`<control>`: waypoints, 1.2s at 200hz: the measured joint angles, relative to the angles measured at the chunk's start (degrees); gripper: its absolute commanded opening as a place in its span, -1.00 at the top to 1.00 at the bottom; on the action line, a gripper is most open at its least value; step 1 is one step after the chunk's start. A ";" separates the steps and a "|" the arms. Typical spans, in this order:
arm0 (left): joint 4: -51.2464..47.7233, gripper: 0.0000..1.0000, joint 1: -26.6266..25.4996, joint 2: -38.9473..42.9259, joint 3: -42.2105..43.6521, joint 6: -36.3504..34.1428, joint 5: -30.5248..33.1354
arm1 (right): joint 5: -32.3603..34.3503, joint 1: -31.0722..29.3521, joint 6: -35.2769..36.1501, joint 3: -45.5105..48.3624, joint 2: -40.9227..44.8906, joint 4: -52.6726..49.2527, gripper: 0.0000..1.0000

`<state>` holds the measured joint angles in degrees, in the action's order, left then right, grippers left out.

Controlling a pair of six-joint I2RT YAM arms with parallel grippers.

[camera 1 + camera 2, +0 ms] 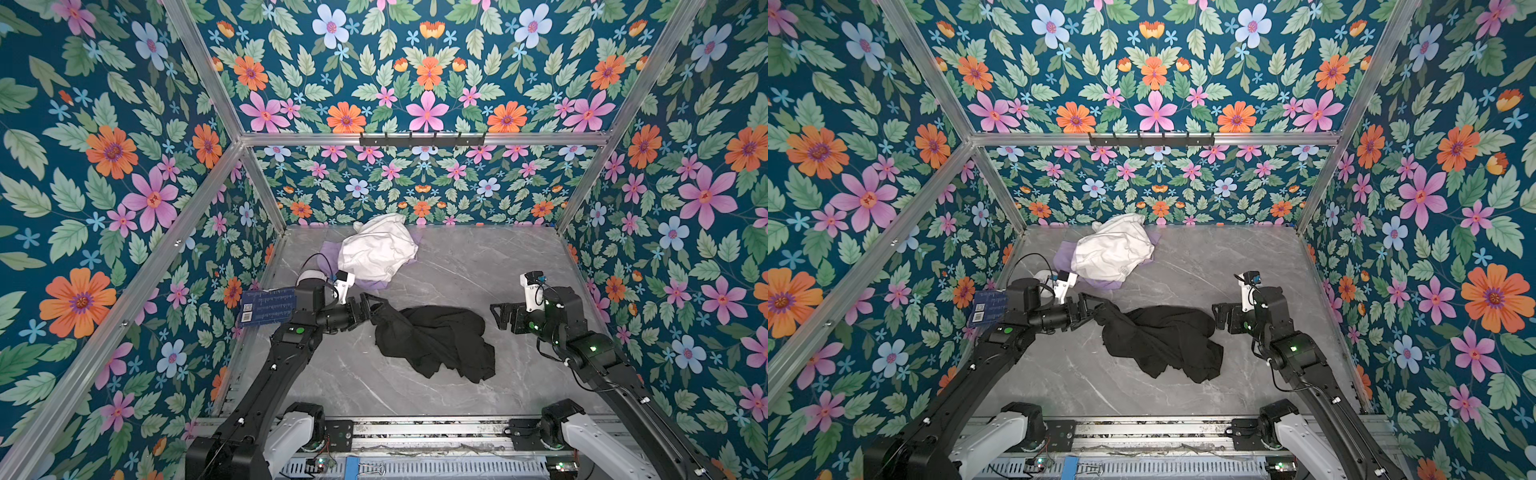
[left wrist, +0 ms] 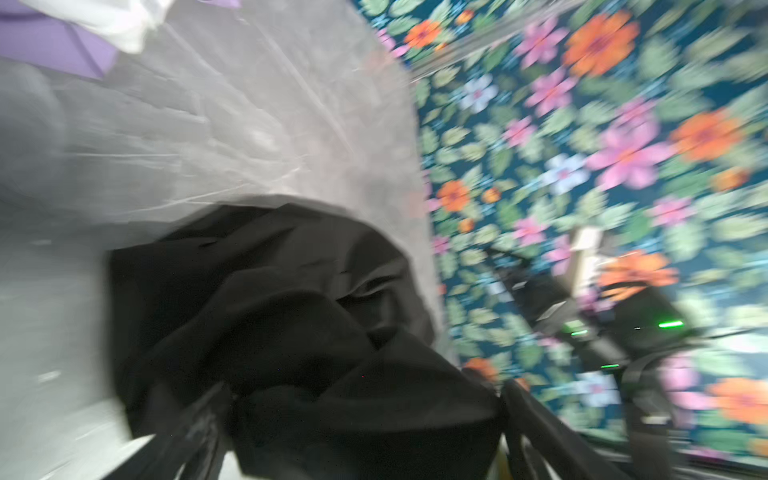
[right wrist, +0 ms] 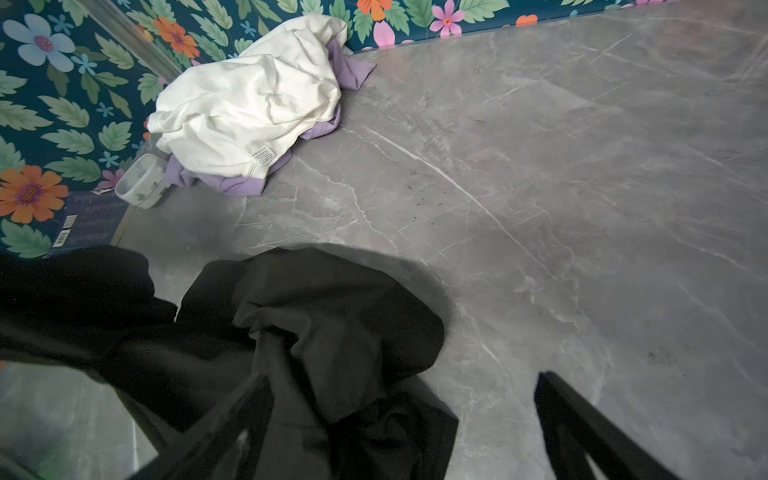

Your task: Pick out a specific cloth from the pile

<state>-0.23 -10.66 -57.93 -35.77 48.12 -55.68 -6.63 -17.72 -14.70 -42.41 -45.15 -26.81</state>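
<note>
The black cloth [image 1: 436, 340] [image 1: 1163, 338] lies crumpled on the grey marble table, apart from the pile [image 1: 378, 249] [image 1: 1113, 249], where a white garment lies on a pale lavender one at the back. My left gripper [image 1: 368, 309] [image 1: 1088, 309] [image 2: 361, 432] is at the cloth's left end. Its jaws stand wide open and black fabric [image 2: 291, 324] fills the gap between them. My right gripper [image 1: 500, 316] [image 1: 1221, 318] [image 3: 399, 428] is open at the cloth's right edge. One of its fingers is over the fabric [image 3: 332, 332] and the other over bare table.
A dark blue card with barcodes [image 1: 268, 307] leans on the left wall beside the left arm. Floral walls [image 1: 665, 249] close in the table [image 1: 498, 266] on three sides. A black hook rail [image 1: 422, 139] runs along the back frame.
</note>
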 measured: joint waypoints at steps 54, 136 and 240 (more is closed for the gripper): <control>21.40 -1.00 4.26 -3.41 0.31 19.93 -8.24 | -9.64 0.00 1.33 1.07 -0.83 4.76 -0.82; -16.31 -0.99 3.37 -5.05 -15.06 -7.91 -0.81 | -20.02 -16.87 9.97 2.64 -11.76 31.06 -0.90; 16.87 -0.69 3.67 -4.81 19.52 -38.12 63.84 | 12.28 6.78 17.53 26.67 -1.01 40.61 -0.99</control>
<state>16.64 -6.98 -62.74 -16.25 10.00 8.16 5.65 -10.94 2.83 -15.75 -46.15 13.80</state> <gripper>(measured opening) 0.865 0.993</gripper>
